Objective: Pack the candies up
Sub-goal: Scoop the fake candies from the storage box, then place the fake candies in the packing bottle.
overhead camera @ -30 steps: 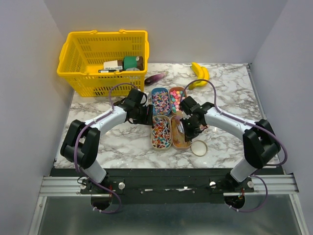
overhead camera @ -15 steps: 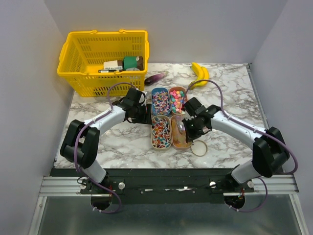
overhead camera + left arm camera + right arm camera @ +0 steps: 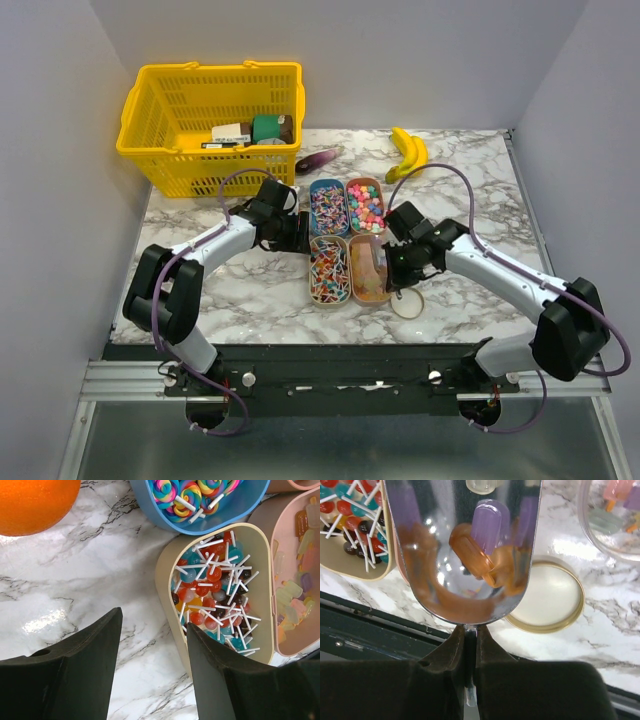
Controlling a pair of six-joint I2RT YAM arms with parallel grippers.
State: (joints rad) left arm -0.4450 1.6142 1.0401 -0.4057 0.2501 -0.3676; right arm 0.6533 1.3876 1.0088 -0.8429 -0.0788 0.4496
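Note:
Four small trays hold the candies: a blue tray (image 3: pixel 328 208) of swirl lollipops, a tray (image 3: pixel 365 204) of bright sweets, a cream tray (image 3: pixel 329 268) of white-stick lollipops and a pink tray (image 3: pixel 369 284) of gummies. My right gripper (image 3: pixel 471 639) is shut on the handle of a metal scoop (image 3: pixel 435 545). The scoop holds an orange candy (image 3: pixel 470 552) and a purple candy (image 3: pixel 489 524), above the pink tray's right edge (image 3: pixel 378 262). My left gripper (image 3: pixel 152 645) is open and empty, low over the marble beside the cream tray (image 3: pixel 167 580).
A gold-rimmed lid (image 3: pixel 547 597) lies right of the pink tray (image 3: pixel 406 302). A clear jar (image 3: pixel 615 515) with a few candies stands beyond it. An orange (image 3: pixel 35 502) sits by my left gripper. A yellow basket (image 3: pixel 150 135), an eggplant (image 3: pixel 318 158) and bananas (image 3: pixel 408 150) are at the back.
My right arm has lifted the scoop a little at the pink tray's right edge. My left arm has barely moved.

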